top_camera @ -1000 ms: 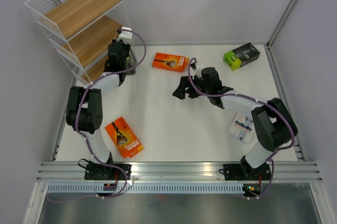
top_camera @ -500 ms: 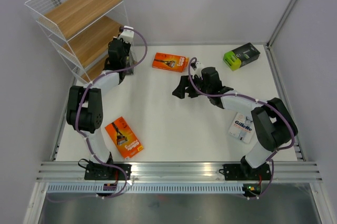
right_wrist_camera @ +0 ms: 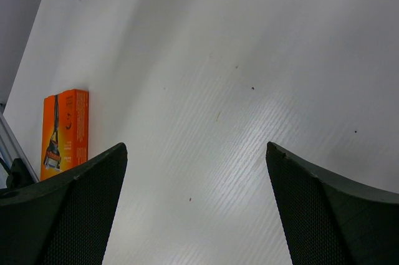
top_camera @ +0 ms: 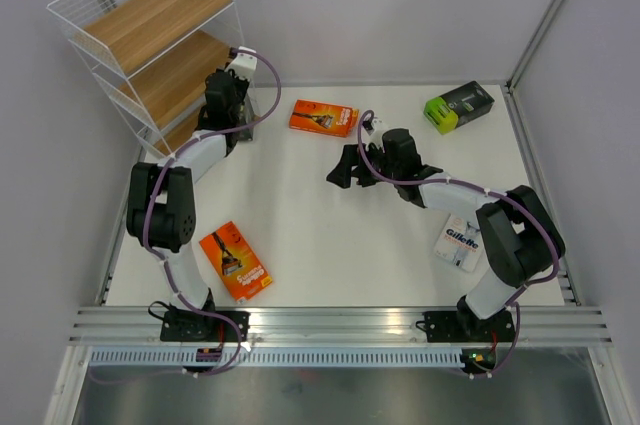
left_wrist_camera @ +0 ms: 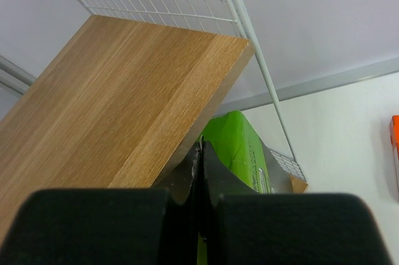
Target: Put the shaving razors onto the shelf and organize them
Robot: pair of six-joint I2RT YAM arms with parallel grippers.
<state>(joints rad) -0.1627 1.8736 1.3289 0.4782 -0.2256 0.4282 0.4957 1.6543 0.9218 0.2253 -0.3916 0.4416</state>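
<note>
Left gripper (left_wrist_camera: 201, 158) is pinched fully shut with nothing between the fingers. A black-and-green pack (left_wrist_camera: 240, 153) stands just past its tips on the bottom level of the shelf (top_camera: 150, 30). Can't tell if they touch. Right gripper (top_camera: 342, 173) hangs wide open and empty over bare table (right_wrist_camera: 249, 59).

Still on the table:
- orange pack (top_camera: 323, 117), just ahead-left of the right gripper, the nearest pick
- second orange pack (top_camera: 236, 261), well back toward the left arm's base
- other black-and-green pack (top_camera: 459, 106), far off to the right gripper's right
- Gillette pack (top_camera: 460, 241), behind it by its own arm

The packs look light, stiff and flat with glossy faces, so probably slippery. I'd pinch across the short width near the middle, not at a corner.

In the way:
- the wooden board (left_wrist_camera: 124, 90) sits low over the placed pack, so little headroom
- the wire frame (left_wrist_camera: 262, 72) runs beside the slot
- the left arm blocks the shelf front
</note>
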